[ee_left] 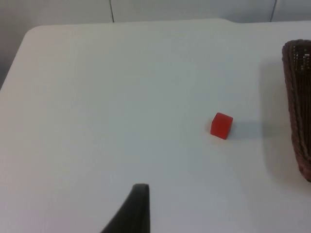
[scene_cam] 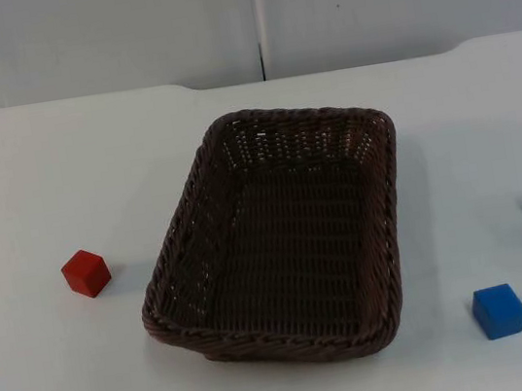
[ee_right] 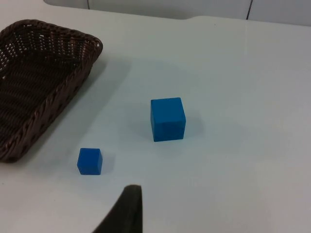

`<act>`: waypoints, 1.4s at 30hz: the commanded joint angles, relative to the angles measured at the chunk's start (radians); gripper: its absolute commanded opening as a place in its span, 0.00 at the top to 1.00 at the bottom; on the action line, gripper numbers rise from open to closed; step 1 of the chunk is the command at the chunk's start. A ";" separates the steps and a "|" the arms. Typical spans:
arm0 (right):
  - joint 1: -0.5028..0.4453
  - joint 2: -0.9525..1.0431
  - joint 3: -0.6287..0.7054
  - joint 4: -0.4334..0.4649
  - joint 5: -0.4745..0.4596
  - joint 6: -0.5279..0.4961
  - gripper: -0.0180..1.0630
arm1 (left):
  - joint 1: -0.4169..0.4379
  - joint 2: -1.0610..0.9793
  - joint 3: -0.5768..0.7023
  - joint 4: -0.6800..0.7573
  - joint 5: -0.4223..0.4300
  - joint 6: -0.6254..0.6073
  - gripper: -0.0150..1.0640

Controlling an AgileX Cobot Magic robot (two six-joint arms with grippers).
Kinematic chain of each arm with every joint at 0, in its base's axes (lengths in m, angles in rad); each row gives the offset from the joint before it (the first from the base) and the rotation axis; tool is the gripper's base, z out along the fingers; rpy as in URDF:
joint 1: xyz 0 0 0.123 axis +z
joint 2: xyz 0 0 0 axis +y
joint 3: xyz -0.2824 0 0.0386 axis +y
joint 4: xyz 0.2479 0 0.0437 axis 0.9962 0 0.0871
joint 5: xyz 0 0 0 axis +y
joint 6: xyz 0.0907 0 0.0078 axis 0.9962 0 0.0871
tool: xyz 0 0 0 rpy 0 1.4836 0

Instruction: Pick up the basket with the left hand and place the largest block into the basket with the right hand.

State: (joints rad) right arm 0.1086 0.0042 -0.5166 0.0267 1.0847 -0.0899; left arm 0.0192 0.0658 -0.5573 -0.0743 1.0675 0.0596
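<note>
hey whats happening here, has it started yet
Nothing is being handled yet. The brown basket sits empty in the middle of the white table. A red block lies to its left, and a small blue block and a big blue block lie to its right. Both arms wait off the table, untouched by either tool.

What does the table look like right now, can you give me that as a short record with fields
basket: dark brown woven basket, on the table, nothing in it
largest block: large blue block, on the table to the right of the basket
small blue block, on the table, near the large one
red block, left of the basket, apart from it
left gripper: above the table near the red block
right gripper: above the table near the blue blocks
task progress: nothing picked up yet
</note>
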 commanded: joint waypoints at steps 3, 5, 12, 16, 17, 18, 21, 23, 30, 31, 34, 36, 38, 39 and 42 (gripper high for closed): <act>-0.008 -0.004 0.000 0.004 -0.006 0.000 0.01 | 0.002 0.057 -0.047 -0.015 -0.009 -0.006 0.01; -0.008 -0.004 0.000 0.004 -0.006 0.000 0.01 | 0.002 0.072 -0.055 -0.020 -0.009 -0.006 0.01; -0.008 -0.004 0.000 0.004 -0.006 0.000 0.01 | 0.002 0.155 -0.067 -0.029 -0.009 -0.006 0.01; -0.008 -0.004 0.000 0.004 -0.006 0.000 0.01 | 0.002 0.187 -0.067 -0.029 -0.011 -0.006 0.01; -0.008 -0.004 0.000 0.004 -0.006 0.000 0.01 | 0.002 0.199 -0.067 -0.029 -0.011 -0.006 0.01; -0.008 -0.004 0.000 0.004 -0.006 0.000 0.01 | 0.002 0.212 -0.067 -0.029 -0.011 -0.006 0.01; -0.008 -0.004 0.000 0.004 -0.006 0.008 0.01 | 0.002 0.238 -0.067 -0.029 -0.021 -0.006 0.01; -0.008 -0.004 0.000 0.004 -0.006 0.011 0.01 | 0.002 0.279 -0.067 -0.029 -0.047 -0.006 0.01; -0.008 -0.004 0.000 0.004 -0.006 0.011 0.01 | 0.002 0.377 -0.070 -0.031 -0.107 0.013 0.01; -0.008 -0.004 0.000 0.004 -0.006 0.011 0.01 | 0.002 0.401 -0.076 -0.033 -0.114 0.018 0.01; -0.008 -0.004 0.000 0.004 -0.006 0.011 0.01 | 0.002 0.481 -0.117 -0.041 -0.116 0.036 0.01; -0.008 -0.004 0.000 0.004 -0.006 0.011 0.01 | 0.002 0.511 -0.132 -0.042 -0.116 0.041 0.01; -0.008 -0.004 0.000 0.004 -0.006 0.011 0.01 | 0.002 0.566 -0.171 -0.045 -0.116 0.050 0.01; -0.008 -0.004 0.000 0.004 -0.006 0.011 0.01 | 0.002 0.598 -0.189 -0.045 -0.116 0.058 0.01; -0.008 -0.004 0.000 0.004 -0.006 0.011 0.01 | 0.002 0.671 -0.228 -0.047 -0.116 0.067 0.01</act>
State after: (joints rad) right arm 0.1086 0.0042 -0.5166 0.0267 1.0847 -0.0801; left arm 0.0192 0.7116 -0.7668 -0.1082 0.9612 0.1198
